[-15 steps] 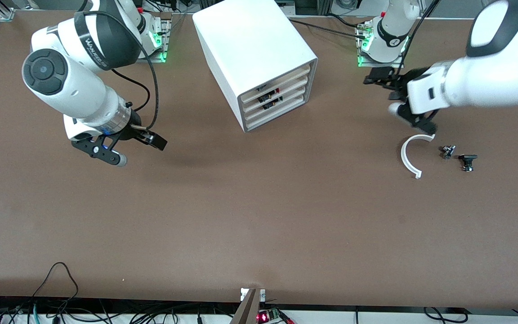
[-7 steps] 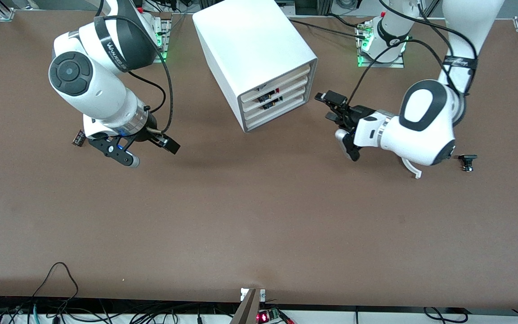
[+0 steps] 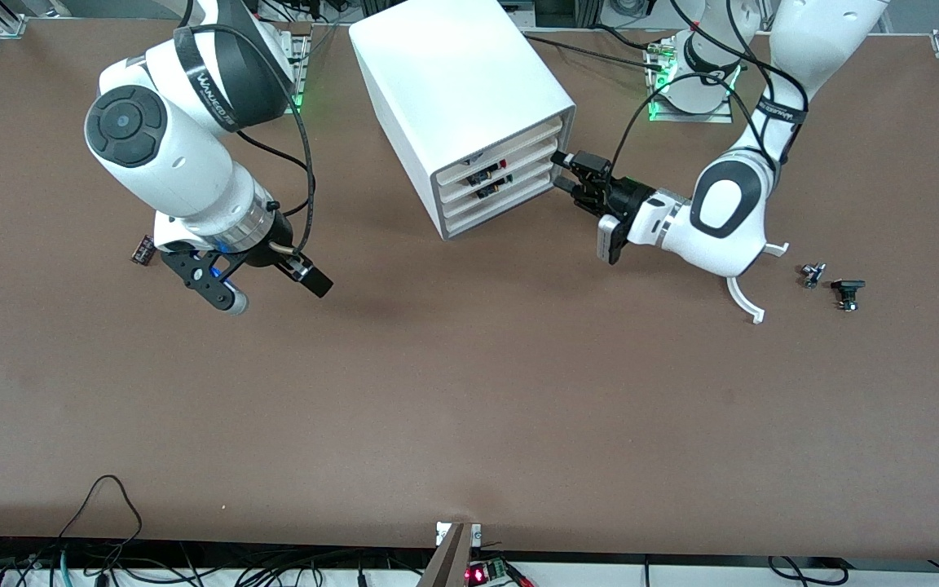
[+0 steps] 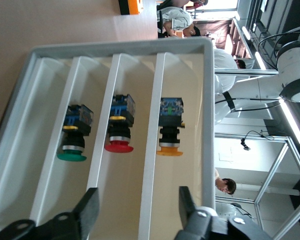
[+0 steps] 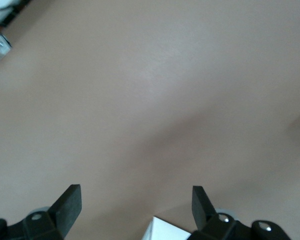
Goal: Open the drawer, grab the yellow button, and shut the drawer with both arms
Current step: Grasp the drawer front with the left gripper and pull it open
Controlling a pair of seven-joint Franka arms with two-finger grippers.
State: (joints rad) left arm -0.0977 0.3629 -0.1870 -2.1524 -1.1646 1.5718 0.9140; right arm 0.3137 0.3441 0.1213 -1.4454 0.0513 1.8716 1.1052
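The white cabinet (image 3: 453, 90) stands at the robots' side of the table with its four drawers shut. In the left wrist view the top drawer (image 4: 182, 75) holds the button (image 4: 170, 131), orange-yellow cap toward me. The drawers below it hold a red-capped button (image 4: 119, 135) and a green-capped one (image 4: 73, 142). The top drawer's front shows in the front view (image 3: 514, 145). My left gripper (image 3: 569, 173) is open right in front of the drawer fronts, at their edge toward the left arm's end, and it also shows in its wrist view (image 4: 136, 207). My right gripper (image 3: 274, 292) hangs open and empty over bare table (image 5: 136, 205).
A white curved piece (image 3: 742, 287) and two small black parts (image 3: 812, 275) (image 3: 847, 292) lie toward the left arm's end. A small dark red-black block (image 3: 142, 249) lies beside the right arm. An orange cube (image 4: 129, 5) shows on the table past the cabinet.
My left arm has swung from over the white curved piece to the cabinet, bringing its open gripper to the drawer fronts. My right gripper has drifted slightly toward the table's middle.
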